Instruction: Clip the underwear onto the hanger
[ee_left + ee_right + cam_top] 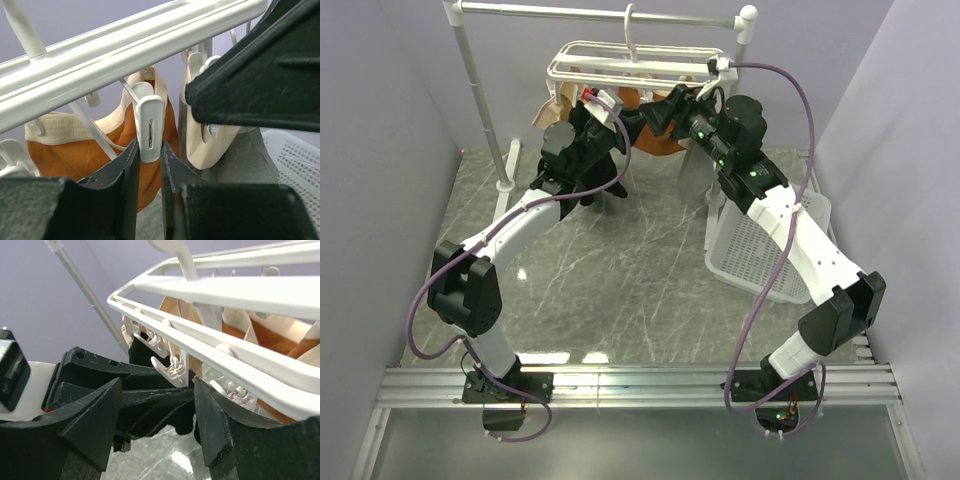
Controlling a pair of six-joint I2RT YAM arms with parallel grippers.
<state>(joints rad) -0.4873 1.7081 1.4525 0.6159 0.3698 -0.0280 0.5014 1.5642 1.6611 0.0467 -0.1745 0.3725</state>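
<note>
The white hanger (635, 62) hangs by its hook from the rail. In the left wrist view its bars (125, 55) run overhead. My left gripper (149, 156) is shut on a white dangling clip (149, 127) and squeezes its sides. In the top view, my left gripper (625, 118) and right gripper (665, 112) meet under the rack's near edge. The black underwear (618, 172) hangs below them. In the right wrist view a fold of it (182, 422) hangs just under a clip (172, 369). My right gripper (157, 420) is open, its fingers on either side of the left gripper's fingers.
An orange garment with a beige waistband (65, 150) and tan garments (240, 320) hang clipped on the rack. A white laundry basket (765, 250) stands on the right of the marble table. The rail stand's post (485, 110) rises at the back left.
</note>
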